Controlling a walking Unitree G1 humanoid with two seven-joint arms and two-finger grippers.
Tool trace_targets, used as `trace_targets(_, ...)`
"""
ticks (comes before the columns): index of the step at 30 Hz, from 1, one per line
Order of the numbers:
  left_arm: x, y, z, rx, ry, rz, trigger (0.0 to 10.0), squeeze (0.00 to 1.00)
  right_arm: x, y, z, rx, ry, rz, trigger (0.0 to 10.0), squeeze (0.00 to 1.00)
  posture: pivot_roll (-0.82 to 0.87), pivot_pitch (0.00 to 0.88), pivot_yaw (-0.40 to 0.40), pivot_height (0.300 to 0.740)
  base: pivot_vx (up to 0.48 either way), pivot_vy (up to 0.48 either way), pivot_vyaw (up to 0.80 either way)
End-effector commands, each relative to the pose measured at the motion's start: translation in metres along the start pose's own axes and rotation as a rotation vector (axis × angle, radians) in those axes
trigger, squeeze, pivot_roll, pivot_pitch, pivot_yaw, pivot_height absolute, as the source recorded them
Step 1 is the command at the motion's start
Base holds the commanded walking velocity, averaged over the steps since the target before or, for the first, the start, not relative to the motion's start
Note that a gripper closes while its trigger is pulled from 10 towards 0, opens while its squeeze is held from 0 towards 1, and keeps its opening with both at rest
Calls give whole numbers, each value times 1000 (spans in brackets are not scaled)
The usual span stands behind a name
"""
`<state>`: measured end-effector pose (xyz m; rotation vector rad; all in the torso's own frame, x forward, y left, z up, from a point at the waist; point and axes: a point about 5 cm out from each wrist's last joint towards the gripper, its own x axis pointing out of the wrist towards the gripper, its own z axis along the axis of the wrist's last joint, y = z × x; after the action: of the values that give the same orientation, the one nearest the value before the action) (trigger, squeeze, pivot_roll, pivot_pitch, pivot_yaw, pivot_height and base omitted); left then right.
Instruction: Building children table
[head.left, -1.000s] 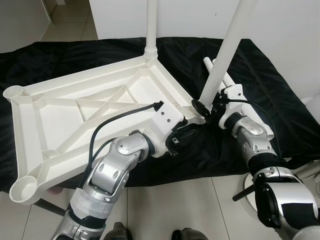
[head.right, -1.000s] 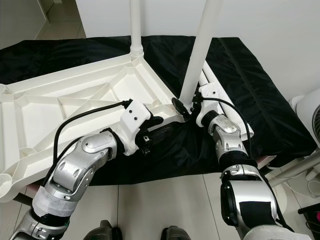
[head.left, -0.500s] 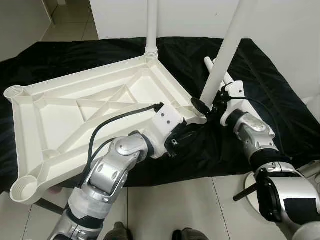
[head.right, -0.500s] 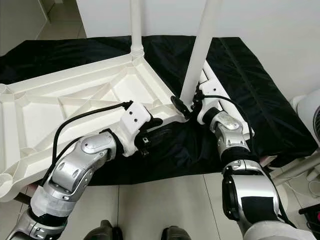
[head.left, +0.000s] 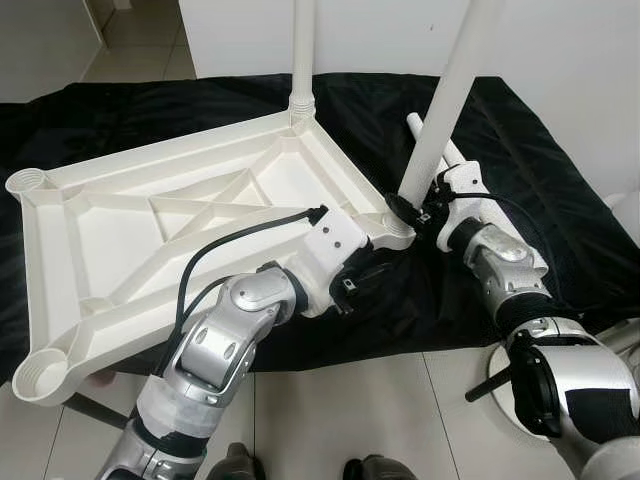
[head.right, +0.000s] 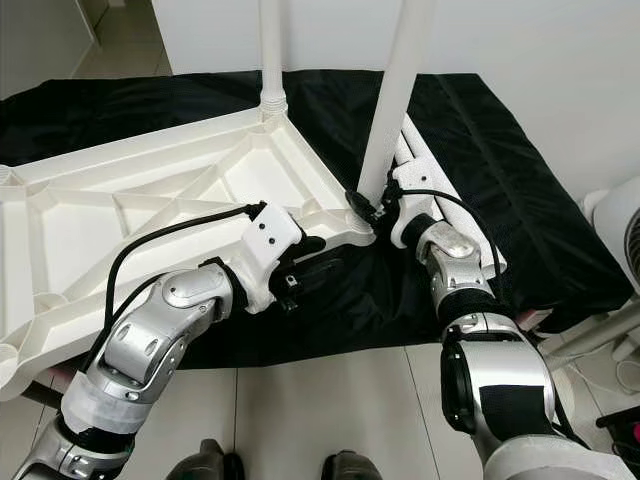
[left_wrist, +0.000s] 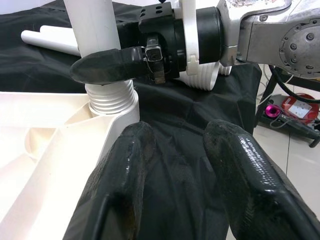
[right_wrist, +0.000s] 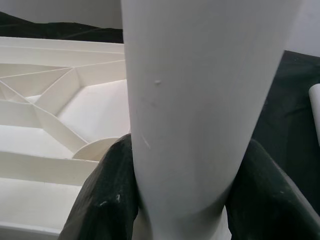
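Two fingers of our right gripper (right_wrist: 177, 200) pinch white leg (head.left: 443, 110) near its base, at corner socket of upturned tabletop (head.left: 180, 220). Our left gripper (left_wrist: 180, 170), fingers slightly parted, empty, hovers beside that corner over black cloth (head.left: 560, 200).

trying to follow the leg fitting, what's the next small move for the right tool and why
Probably keep twisting the white plastic table leg down: the right tool clamps it just above the ribbed corner socket of the upturned white tabletop, and the leg leans, apparently not fully seated.
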<state>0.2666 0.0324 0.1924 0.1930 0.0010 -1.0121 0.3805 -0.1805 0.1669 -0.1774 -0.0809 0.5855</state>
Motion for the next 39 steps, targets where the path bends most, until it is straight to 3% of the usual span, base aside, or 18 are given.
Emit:
trace_targets(1, -1, -1, -2, 6, 6, 23, 10000, 0, -1, 6, -12, 9, 62, 18, 0, 0, -40, 17, -13, 740, 0, 0, 0)
trace_targets(4, -1, -1, -2, 6, 6, 24, 10000, 0, -2, 6, -15, 17, 71, 9, 0, 0, -39, 15, -13, 740, 0, 0, 0)
trace_targets(5, -1, -1, -2, 5, 6, 23, 10000, 0, -4, 5, -18, 26, 82, -3, 863, 0, -40, 14, -13, 740, 0, 0, 0)
trace_targets(6, -1, -2, -2, 5, 7, 21, 10000, 0, -5, 6, -21, 49, 88, -17, 10000, 0, -41, 13, -12, 740, 0, 0, 0)
trace_targets(13, -1, -2, -3, 5, 7, 17, 10000, 0, -6, 7, -29, 97, 118, -76, 10000, 0, -46, 11, -11, 740, 0, 0, 0)
trace_targets(15, -1, -3, -3, 5, 7, 12, 10000, 0, -3, 7, -31, 120, 126, -177, 10000, 0, -52, 9, -15, 740, 0, 0, 0)
trace_targets(25, -1, -6, -5, -3, 8, 6, 10000, 0, 9, 23, -34, 230, 104, -450, 10000, 0, -57, 4, -21, 740, 0, 0, 0)
trace_targets(29, -1, -6, -5, -3, 8, 6, 10000, 0, 9, 23, -34, 230, 104, -450, 10000, 0, -57, 4, -21, 740, 0, 0, 0)
trace_targets(31, -1, -7, -6, -6, 9, 5, 10000, 0, 11, 35, -35, 254, 81, -562, 10000, 0, -58, 3, -26, 740, 0, 0, 0)
trace_targets(39, -1, -8, -6, -8, 9, 4, 10000, 0, 12, 50, -34, 291, 60, -689, 10000, 0, -61, 2, -29, 740, 0, 0, 0)
